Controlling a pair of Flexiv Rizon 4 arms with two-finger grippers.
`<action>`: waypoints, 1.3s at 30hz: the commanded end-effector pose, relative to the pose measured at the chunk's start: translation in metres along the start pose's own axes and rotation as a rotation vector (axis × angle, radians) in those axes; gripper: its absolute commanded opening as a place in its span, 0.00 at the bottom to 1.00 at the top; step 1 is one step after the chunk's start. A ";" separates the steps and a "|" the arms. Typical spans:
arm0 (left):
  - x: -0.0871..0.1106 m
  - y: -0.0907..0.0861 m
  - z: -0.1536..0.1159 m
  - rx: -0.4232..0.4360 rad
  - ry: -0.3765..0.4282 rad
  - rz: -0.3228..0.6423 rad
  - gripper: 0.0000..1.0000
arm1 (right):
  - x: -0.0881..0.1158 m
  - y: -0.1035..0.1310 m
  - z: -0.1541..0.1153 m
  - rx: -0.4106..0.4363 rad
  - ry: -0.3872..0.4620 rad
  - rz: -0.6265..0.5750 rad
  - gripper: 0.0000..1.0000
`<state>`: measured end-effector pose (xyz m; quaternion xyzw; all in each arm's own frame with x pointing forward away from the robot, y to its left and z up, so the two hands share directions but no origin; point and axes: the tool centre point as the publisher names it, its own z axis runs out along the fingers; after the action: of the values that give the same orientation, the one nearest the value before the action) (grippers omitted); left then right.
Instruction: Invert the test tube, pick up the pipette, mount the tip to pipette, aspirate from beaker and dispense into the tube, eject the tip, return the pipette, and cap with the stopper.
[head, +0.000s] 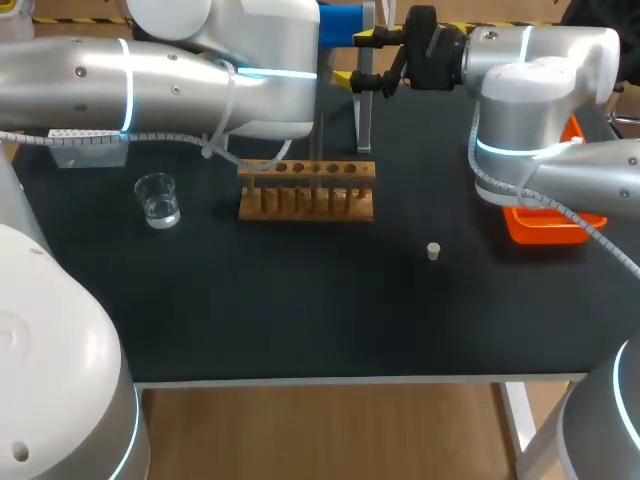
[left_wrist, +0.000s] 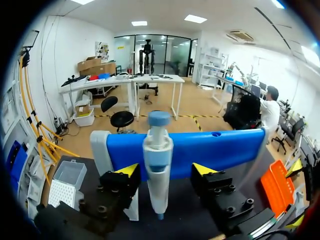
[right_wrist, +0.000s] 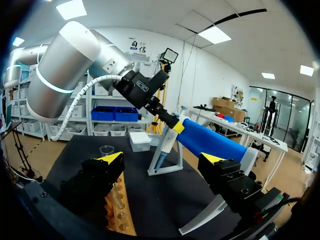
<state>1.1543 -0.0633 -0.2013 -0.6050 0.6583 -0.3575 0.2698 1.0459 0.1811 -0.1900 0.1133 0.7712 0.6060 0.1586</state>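
Observation:
A blue-and-white pipette (left_wrist: 158, 165) hangs on the blue stand (left_wrist: 210, 147) at the back of the table. My left gripper (left_wrist: 166, 171) is open around it, with a yellow-tipped finger on each side and small gaps to the pipette body. In the head view the left arm hides that gripper. My right gripper (head: 358, 60) is open and empty beside the stand (head: 340, 22), above the wooden rack (head: 307, 190). A thin clear test tube (head: 319, 160) stands upright in the rack. The water beaker (head: 158, 200) is to the rack's left. A small white stopper (head: 433, 251) lies to its right front.
A white tip box (head: 85, 146) sits at the back left under my left arm, and an orange tray (head: 545, 226) at the right edge. The right wrist view shows the rack (right_wrist: 117, 210) below its gripper (right_wrist: 161, 159), with the beaker (right_wrist: 106, 149) and tip box (right_wrist: 140, 141) beyond.

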 end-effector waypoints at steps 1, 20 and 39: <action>0.001 -0.004 -0.002 -0.012 0.004 0.002 1.00 | 0.000 0.000 -0.001 0.001 0.001 0.000 1.00; 0.018 -0.026 -0.053 0.088 0.069 0.097 1.00 | 0.000 0.000 -0.001 0.001 0.001 0.000 1.00; 0.031 0.030 -0.174 0.176 0.435 0.379 1.00 | 0.000 0.000 -0.001 0.001 0.001 0.000 1.00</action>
<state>1.0334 -0.0931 -0.1265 -0.4112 0.7516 -0.4281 0.2877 1.0459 0.1811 -0.1900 0.1132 0.7712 0.6060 0.1587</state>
